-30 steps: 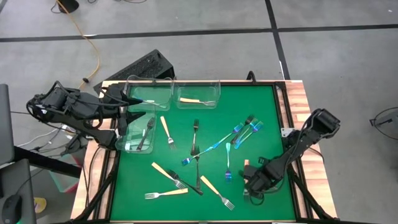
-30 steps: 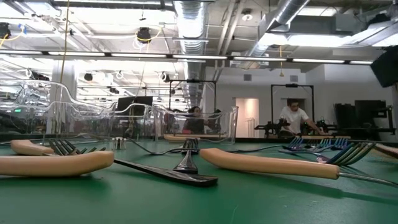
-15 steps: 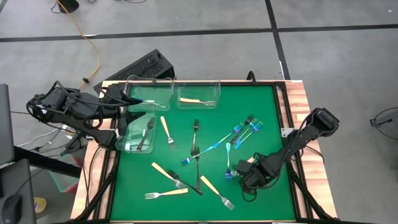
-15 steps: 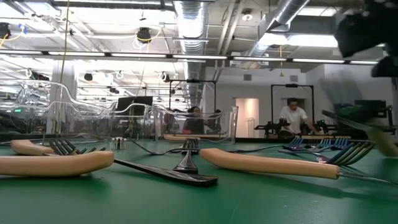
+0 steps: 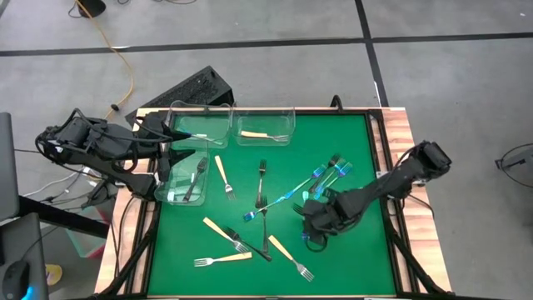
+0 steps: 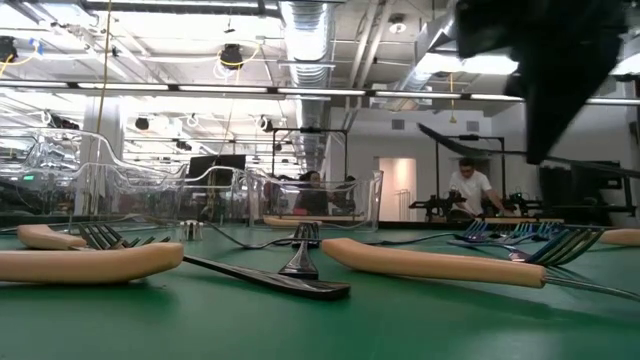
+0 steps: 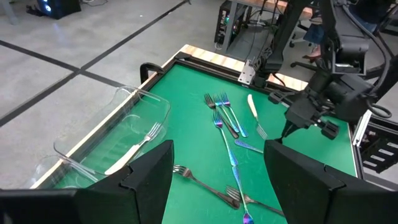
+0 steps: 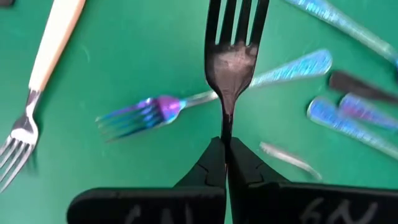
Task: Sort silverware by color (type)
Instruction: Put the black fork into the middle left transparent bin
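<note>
- A dark grey-black fork is pinched by its handle in the right gripper, whose two fingers are closed tight on it; the tines point away from the wrist camera.
- In the high view the right gripper is over the green mat, right of centre, just beside the blue-iridescent forks.
- Under the held fork, the wrist view shows a blue-iridescent fork lying flat on the mat, and a tan-handled fork off to one side.
- A cluster of blue-iridescent forks lies fanned on the mat's right half, between the centre and the far right corner.
- More dark forks lie near the mat's middle, one crossing a tan-handled fork towards the near edge.
- Further tan-handled forks rest along the near part of the mat; another lies just beside the bins.
- Three clear plastic bins stand at the mat's far left: one holds a tan-handled fork, one a dark fork, and one a pale fork whose kind is hard to tell.
- The left gripper waits by the bins at the table's left edge, its fingers spread wide apart with nothing between them.
- A person shows in the room behind the table.
</note>
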